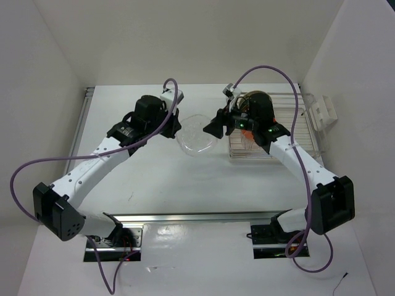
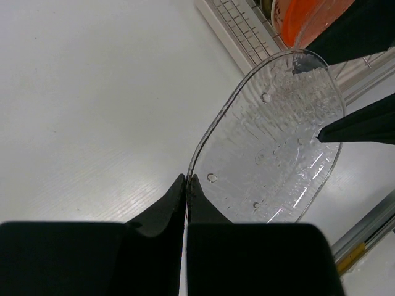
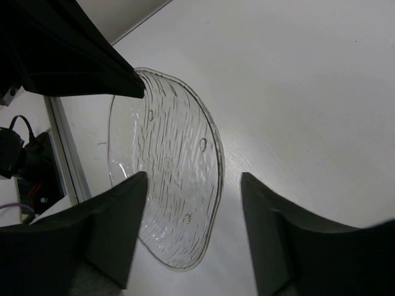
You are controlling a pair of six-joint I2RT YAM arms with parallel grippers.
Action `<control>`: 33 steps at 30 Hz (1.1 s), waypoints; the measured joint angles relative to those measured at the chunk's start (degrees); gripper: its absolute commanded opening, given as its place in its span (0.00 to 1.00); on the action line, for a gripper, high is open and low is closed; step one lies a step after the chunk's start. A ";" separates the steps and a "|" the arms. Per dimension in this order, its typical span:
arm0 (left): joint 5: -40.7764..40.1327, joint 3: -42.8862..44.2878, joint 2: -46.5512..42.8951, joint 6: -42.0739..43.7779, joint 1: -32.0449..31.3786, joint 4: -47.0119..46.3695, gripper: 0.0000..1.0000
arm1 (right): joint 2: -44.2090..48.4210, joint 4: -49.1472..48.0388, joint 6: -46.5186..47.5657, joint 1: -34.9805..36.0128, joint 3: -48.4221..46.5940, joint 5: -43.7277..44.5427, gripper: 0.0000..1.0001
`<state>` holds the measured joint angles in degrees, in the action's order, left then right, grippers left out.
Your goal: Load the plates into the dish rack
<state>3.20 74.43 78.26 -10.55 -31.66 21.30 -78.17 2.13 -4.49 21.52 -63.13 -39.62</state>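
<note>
A clear glass plate (image 1: pixel 196 140) is held tilted well above the table, left of the dish rack (image 1: pixel 290 108). My left gripper (image 1: pixel 176 129) is shut on its left rim; in the left wrist view the fingers (image 2: pixel 187 179) pinch the thin edge of the plate (image 2: pixel 271 142). My right gripper (image 1: pixel 213 128) stands open at the plate's right side. In the right wrist view its jaws (image 3: pixel 193 176) straddle the near rim of the plate (image 3: pixel 166 185) without clamping it. An orange plate (image 2: pixel 305 18) and a brown plate (image 1: pixel 256 98) stand in the rack.
The silver wire rack (image 2: pixel 241 24) sits at the table's back right, close to the white side wall. A metal rail (image 1: pixel 80 123) runs along the table's left edge. Purple cables loop above both arms.
</note>
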 measured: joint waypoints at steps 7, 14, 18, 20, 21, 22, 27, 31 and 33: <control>0.94 0.07 -1.64 0.15 -0.11 0.70 0.00 | -0.59 0.44 2.32 0.35 0.00 4.04 0.00; 1.99 -0.63 -3.91 0.59 -0.02 -0.79 0.61 | 0.15 0.98 7.26 1.44 -2.10 9.09 0.00; 2.21 -0.66 -6.88 0.90 -0.04 -2.10 1.00 | 2.19 1.88 14.62 1.53 -2.91 18.91 0.00; 1.57 -0.66 -7.93 1.16 -0.04 -2.47 1.00 | 3.48 2.08 20.26 1.40 -3.41 24.50 0.00; 1.14 -0.66 -8.13 1.14 -0.04 -2.54 1.00 | 4.20 2.23 22.75 1.36 -3.58 26.23 0.00; 0.37 -0.66 -8.24 1.05 0.02 -2.51 1.00 | 5.25 2.27 26.32 1.01 -3.61 27.76 0.00; -3.37 -0.66 -8.24 -0.46 2.99 -2.43 1.00 | 13.64 2.95 43.41 -0.22 -0.72 32.54 0.00; -4.52 -0.72 -8.04 -2.03 6.21 -2.45 1.00 | 20.81 2.89 54.62 -0.79 4.28 36.57 0.00; -4.52 -0.87 -7.63 -3.04 7.39 -2.43 1.00 | 23.04 3.52 59.19 -0.85 7.02 38.62 0.00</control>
<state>-1.32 73.56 70.63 -13.58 -24.27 18.87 -55.13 5.65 54.70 20.67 -56.12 -0.99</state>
